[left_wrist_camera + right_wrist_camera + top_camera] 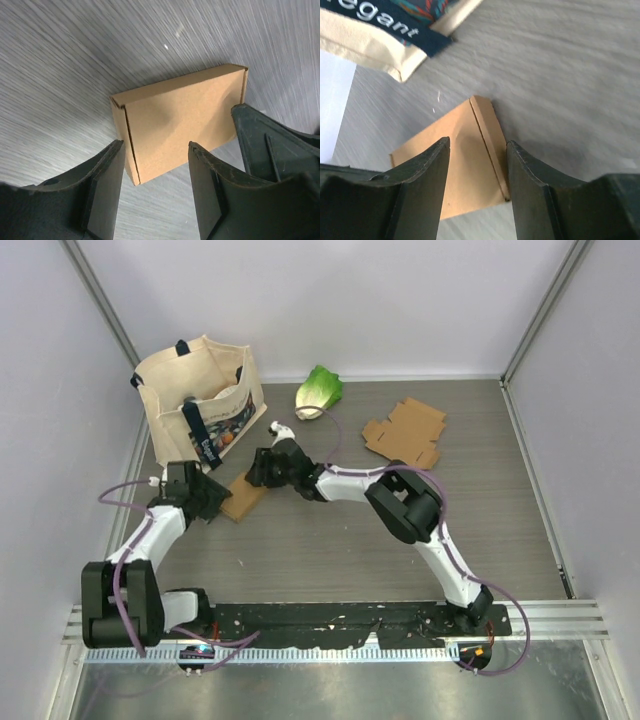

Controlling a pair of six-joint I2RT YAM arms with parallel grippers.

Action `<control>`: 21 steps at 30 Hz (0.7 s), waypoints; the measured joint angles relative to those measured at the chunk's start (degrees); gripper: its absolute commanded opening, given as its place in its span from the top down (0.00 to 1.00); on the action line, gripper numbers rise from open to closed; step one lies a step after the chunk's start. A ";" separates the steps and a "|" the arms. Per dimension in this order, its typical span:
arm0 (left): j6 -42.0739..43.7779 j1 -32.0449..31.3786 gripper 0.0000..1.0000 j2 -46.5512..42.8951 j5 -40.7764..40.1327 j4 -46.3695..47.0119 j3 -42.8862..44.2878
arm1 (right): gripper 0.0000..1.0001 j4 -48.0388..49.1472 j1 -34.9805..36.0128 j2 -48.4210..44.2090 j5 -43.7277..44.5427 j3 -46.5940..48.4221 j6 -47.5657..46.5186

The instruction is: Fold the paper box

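**Paper box [180,125] lying between two half-parted grippers**

We find the closed box flat on the table [350,550], just beside the tote bag [200,390]. The left gripper [155,150] and right gripper [477,145] each stand roughly half open and clasp nothing. Whether the right fingertips touch the cardboard, we cannot tell. We judge the box light, stiff across its panels and weak at creases, so best held across its narrow sides.
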 measured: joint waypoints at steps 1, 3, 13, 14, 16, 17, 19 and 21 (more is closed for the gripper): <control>0.00 1.22 0.42 0.76 0.17 0.20 0.22 | 0.46 0.04 -0.04 1.86 -0.44 2.64 -0.48; 0.00 3.80 0.40 2.73 0.68 0.66 0.61 | 0.45 -0.37 -0.04 6.29 -1.64 8.66 -1.40; 4.57 8.59 0.24 -4.66 -7.91 -6.58 5.90 | 0.19 -10.32 -1.16 7.13 2.01 15.06 -3.50; 5.51 8.09 0.29 -6.47 -8.17 -7.34 7.04 | 0.18 -12.94 -1.73 5.20 3.58 13.64 -4.13; 7.91 6.01 0.33 -8.94 -8.46 -7.63 10.45 | 0.18 -18.99 -4.68 -0.87 6.21 8.98 -5.79; 8.90 3.93 0.34 -9.16 -8.24 -7.13 11.69 | 0.18 -21.59 -7.30 -4.44 7.21 6.51 -6.10; 11.13 -3.61 0.33 -8.39 -6.84 -5.38 14.14 | 0.20 -24.39 -14.64 -11.08 7.52 1.42 -6.36; 13.60 -14.75 0.33 -6.10 -6.86 -3.37 15.89 | 0.22 -24.04 -27.47 -19.08 6.62 -5.68 -6.84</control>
